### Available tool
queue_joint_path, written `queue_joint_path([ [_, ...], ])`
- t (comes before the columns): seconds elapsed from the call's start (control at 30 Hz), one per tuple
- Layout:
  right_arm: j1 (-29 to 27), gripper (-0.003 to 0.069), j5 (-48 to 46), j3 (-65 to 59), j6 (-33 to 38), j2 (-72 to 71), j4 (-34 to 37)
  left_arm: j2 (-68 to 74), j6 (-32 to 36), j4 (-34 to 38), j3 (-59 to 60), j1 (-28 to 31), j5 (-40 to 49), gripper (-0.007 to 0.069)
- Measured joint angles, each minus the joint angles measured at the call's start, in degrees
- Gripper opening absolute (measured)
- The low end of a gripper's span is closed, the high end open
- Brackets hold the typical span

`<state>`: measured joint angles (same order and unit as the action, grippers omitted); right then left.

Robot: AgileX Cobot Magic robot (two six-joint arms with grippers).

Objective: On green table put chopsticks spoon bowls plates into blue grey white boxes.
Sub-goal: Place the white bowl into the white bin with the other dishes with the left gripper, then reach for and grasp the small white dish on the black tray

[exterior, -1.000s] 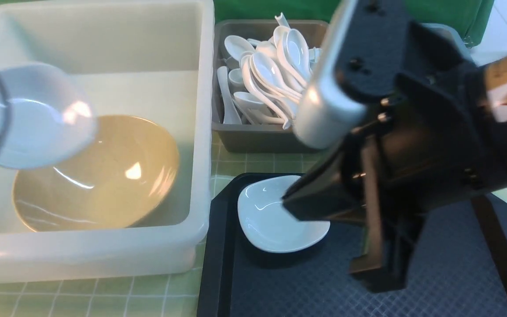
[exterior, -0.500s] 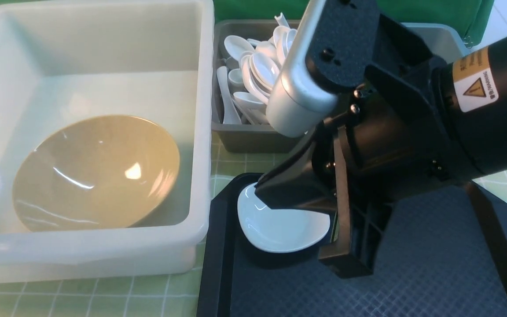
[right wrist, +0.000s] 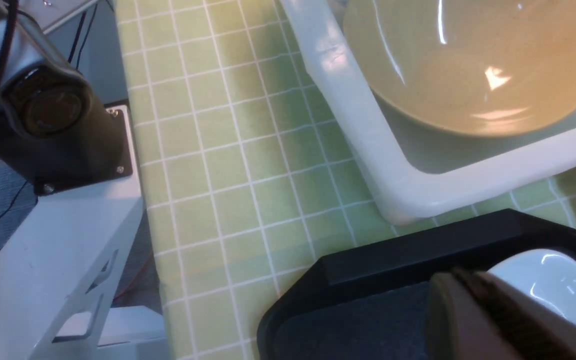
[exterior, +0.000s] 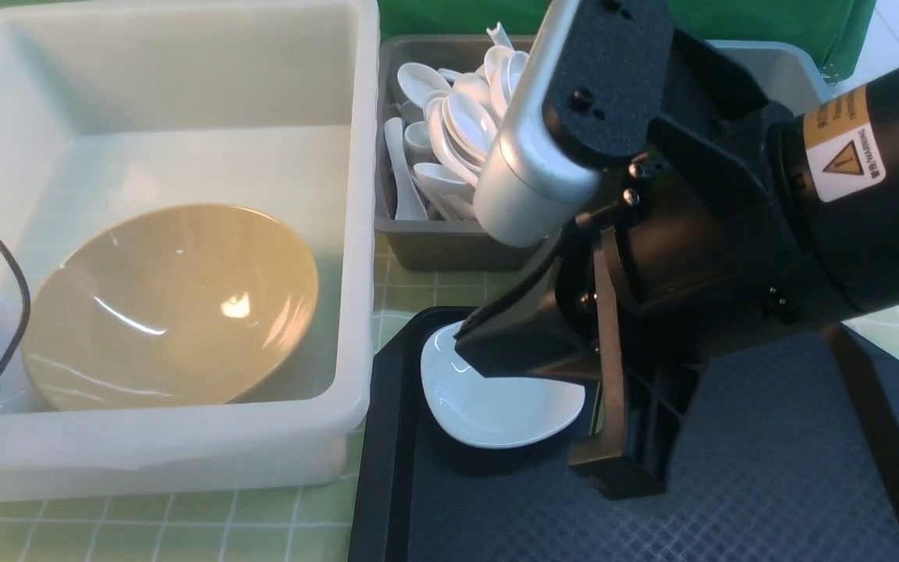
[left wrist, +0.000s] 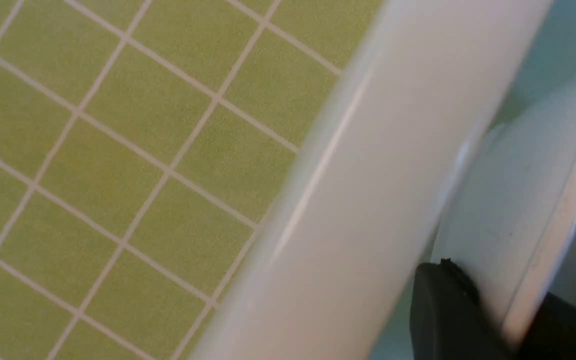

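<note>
Although the left arm is almost out of the front view, its wrist camera shows the left hand [left wrist: 510, 332] clamped on the rim of the left plate [left wrist: 513, 200], with a black finger on each side of the thin white edge. That plate is inside the white box [exterior: 364, 234], close to the box's left wall. From the front only a pale slice of it shows at the box's left edge, with a black cable [exterior: 22, 312] looping across it.

Next to it in the white box lies the tan bowl [exterior: 176, 304], tilted, filling much of the box's near half. Whether plate and bowl touch I cannot tell. Outside the box's left wall the green table [left wrist: 118, 150] shows its white grid.

Just past the white box's far right corner stands the grey box [exterior: 434, 250], heaped with white spoons [exterior: 449, 133]. Against the white box's near right corner sits the black tray [exterior: 769, 484], and the tray plate [exterior: 496, 410] rests on it in the corner nearest the white box.

The right hand [exterior: 471, 349] is over that plate's far rim with its fingers drawn together. From here I cannot tell whether the tip touches the rim.
</note>
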<state>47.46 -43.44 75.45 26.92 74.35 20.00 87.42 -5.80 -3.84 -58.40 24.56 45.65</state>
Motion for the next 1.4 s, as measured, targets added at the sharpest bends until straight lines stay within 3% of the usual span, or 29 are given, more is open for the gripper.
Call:
queue_joint_path([
  [0.17, 0.00, 0.0025, -0.66, 0.00, 0.00, 0.00, 0.08, 1.61, -4.85, -3.33, 0.00, 0.00, -0.46, 0.0027],
  [0.33, 0.00, 0.0025, -1.27, 0.00, -0.06, 0.00, 0.13, 1.61, -9.38, -4.95, -0.07, -0.47, -0.28, 0.0129],
  [0.63, 0.00, 0.0030, -1.47, 0.05, -0.17, 0.00, 0.13, 1.64, -12.10, -6.42, -1.24, -0.47, 3.00, 0.0443],
  [0.73, 0.00, 0.0035, -1.47, 0.05, -0.17, 0.00, 0.13, 1.64, -12.17, -6.65, -4.82, -0.47, 8.88, 0.0525],
  [0.93, 0.00, 0.0036, -1.51, 0.41, -0.60, -1.26, -2.03, -0.91, -10.98, -5.11, -13.10, -0.41, 18.11, 0.0544],
  [1.07, -2.22, 0.0038, -2.19, 0.41, -3.54, -4.00, -4.92, -7.09, -4.33, 3.41, -15.75, -2.68, 20.18, 0.0544],
  [1.2, -8.12, 0.0041, -5.32, -0.11, -5.22, -8.10, -5.75, -14.05, 8.73, 17.87, -13.13, -16.32, 19.91, 0.0544],
  [1.4, -13.44, 0.0047, -3.25, -7.58, -9.25, -13.19, -5.85, -14.65, 13.19, 27.84, -7.53, -35.59, 18.36, 0.0544],
])
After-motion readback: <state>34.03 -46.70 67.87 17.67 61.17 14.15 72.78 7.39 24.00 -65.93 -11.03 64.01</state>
